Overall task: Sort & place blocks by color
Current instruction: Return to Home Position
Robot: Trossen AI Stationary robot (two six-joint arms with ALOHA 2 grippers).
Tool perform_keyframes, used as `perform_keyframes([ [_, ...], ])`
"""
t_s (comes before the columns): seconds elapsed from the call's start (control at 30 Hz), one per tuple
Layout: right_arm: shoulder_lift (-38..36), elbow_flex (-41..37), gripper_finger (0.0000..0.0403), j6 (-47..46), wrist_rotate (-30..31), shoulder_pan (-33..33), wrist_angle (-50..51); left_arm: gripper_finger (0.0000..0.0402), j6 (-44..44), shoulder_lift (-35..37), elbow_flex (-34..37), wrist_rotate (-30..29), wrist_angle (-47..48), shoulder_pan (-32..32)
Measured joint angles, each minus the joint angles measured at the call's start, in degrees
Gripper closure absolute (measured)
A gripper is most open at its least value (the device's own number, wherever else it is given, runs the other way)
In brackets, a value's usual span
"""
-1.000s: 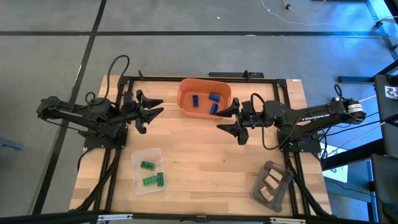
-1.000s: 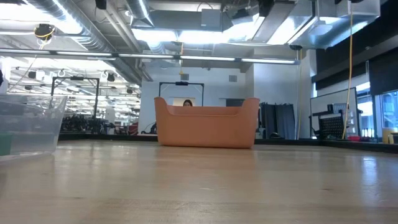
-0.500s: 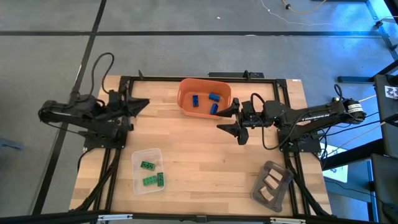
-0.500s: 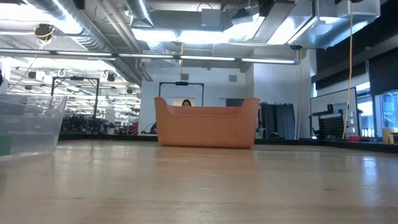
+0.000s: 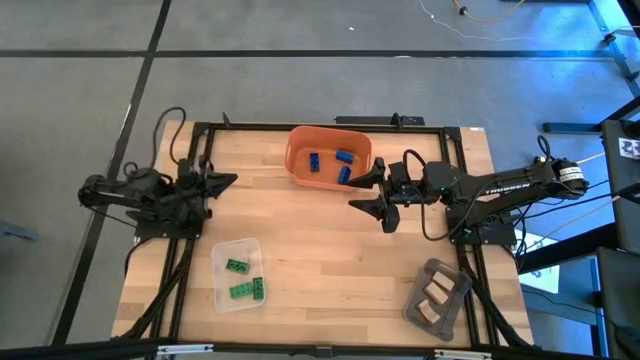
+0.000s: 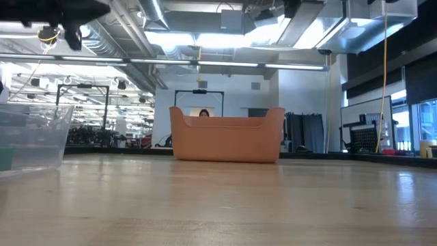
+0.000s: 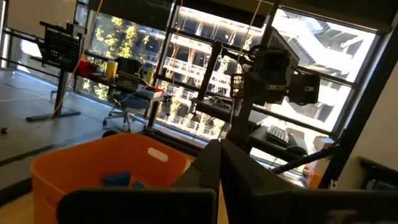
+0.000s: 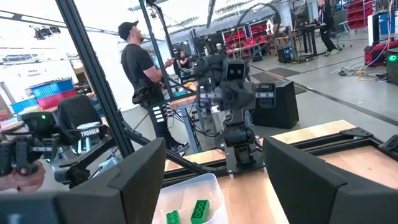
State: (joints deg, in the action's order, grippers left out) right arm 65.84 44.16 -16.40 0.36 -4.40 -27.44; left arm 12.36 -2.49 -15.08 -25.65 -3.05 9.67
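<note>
Three blue blocks point(image 5: 331, 164) lie in the orange bin point(image 5: 296, 148) at the far middle of the table. Green blocks point(image 5: 245, 290) lie in a clear tray point(image 5: 222, 299) near the front left; the right wrist view shows them too point(image 8: 199, 210). Pale tan blocks point(image 5: 436, 291) rest in a grey tray point(image 5: 452, 283) at the front right. My left gripper point(image 5: 232, 180) is shut and empty at the table's left edge, pointing toward the bin point(image 7: 106, 165). My right gripper point(image 5: 358, 192) stands open and empty just right of the bin, above the table.
A black frame point(image 5: 320, 125) runs around the tabletop. The wood between the bin and the two trays point(image 5: 330, 260) is bare. In the low view the bin point(image 6: 227, 134) stands at the far middle and the clear tray point(image 6: 34, 140) at the left. A person point(image 8: 143, 68) stands beyond the table.
My left gripper has shut from open and has drawn back toward the table's left edge as its arm folded in. The right arm and all the blocks have stayed where they were.
</note>
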Motion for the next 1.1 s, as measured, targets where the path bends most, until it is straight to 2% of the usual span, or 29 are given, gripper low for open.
perform_keyframes([
  [0.07,0.0,0.0,0.0134,0.0,0.0,0.0,0.0,0.0401,0.6,2.5,2.3,0.0,0.0,0.0],
  [0.17,0.0,0.0,0.0134,0.0,0.0,0.0,0.0,0.0401,0.5,2.3,4.8,-0.1,-0.9,-0.1],
  [0.43,0.0,0.0,0.0134,-5.9,0.2,0.0,-0.1,0.0401,1.3,2.3,8.6,8.1,-4.1,-4.7],
  [0.6,0.0,0.0,0.0134,-6.0,0.1,0.0,-0.1,0.0401,6.7,2.3,14.5,14.1,-7.4,-8.2],
  [0.67,0.0,0.0,0.0134,-5.9,0.1,0.0,-0.1,0.0401,8.7,2.2,14.6,15.1,-4.9,-9.2],
  [0.83,0.0,0.0,0.0134,-5.9,0.1,0.0,-0.1,0.0401,7.5,2.3,14.7,15.2,-2.4,-10.7],
  [0.93,0.0,0.0,0.0134,-6.1,0.1,0.0,-0.2,0.0401,7.1,2.1,14.6,11.5,-0.1,-11.0],
  [1.1,-0.5,0.0,0.0148,-14.9,2.5,0.7,3.2,0.0402,6.6,1.7,14.6,11.4,-0.2,-10.9],
])
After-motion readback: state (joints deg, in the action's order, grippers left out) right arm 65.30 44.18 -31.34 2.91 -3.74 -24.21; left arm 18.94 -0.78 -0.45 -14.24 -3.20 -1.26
